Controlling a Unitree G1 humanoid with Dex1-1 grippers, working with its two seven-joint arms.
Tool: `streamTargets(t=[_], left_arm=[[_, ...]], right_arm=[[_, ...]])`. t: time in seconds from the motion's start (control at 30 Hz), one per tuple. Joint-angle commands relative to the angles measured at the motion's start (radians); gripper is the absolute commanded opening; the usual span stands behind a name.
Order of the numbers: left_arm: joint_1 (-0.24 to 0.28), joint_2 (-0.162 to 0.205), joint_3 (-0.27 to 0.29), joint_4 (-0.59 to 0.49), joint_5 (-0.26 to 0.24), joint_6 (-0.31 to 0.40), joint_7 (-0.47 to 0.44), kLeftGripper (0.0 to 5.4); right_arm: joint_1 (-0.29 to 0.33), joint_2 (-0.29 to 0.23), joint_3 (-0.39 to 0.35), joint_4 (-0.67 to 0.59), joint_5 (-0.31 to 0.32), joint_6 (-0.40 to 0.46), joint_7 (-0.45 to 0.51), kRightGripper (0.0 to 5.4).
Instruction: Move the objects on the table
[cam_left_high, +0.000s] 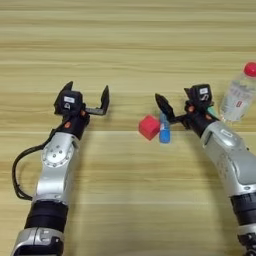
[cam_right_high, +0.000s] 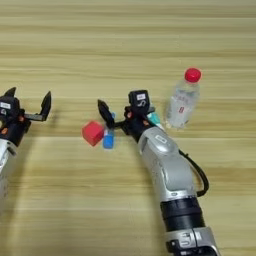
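You're getting bright, even light across the table (cam_left_high: 130, 45), with soft shadows just below the arms. The clear plastic bottle (cam_right_high: 182, 102) shows pale glare, and everything looks slightly soft.

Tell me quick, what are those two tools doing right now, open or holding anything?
Left tool: open, holding nothing, away from the objects.
Right tool: open, holding nothing, one finger beside the short blue tube and small red cube.

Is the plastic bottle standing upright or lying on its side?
Upright. The clear bottle stands on the table with its red cap on top, beside the right tool.
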Motion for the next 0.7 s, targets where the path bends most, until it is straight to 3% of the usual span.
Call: streamTargets(t=[0.03,0.37,0.7], left_arm=[[-0.003,0.006,-0.006,0.004,0.014,0.009,0.002,5.4],[-0.005,0.004,-0.007,0.008,0.013,0.007,0.003,5.4],[-0.008,0.003,-0.008,0.013,0.012,0.004,0.004,5.4]], right_arm=[[-0.001,-0.013,-0.016,-0.03,-0.048,-0.089,-0.035,5.37],[-0.027,-0.065,-0.1,-0.01,-0.231,-0.346,-0.224,5.37],[-0.059,-0.086,-0.187,0.061,-0.27,-0.376,-0.357,5.37]])
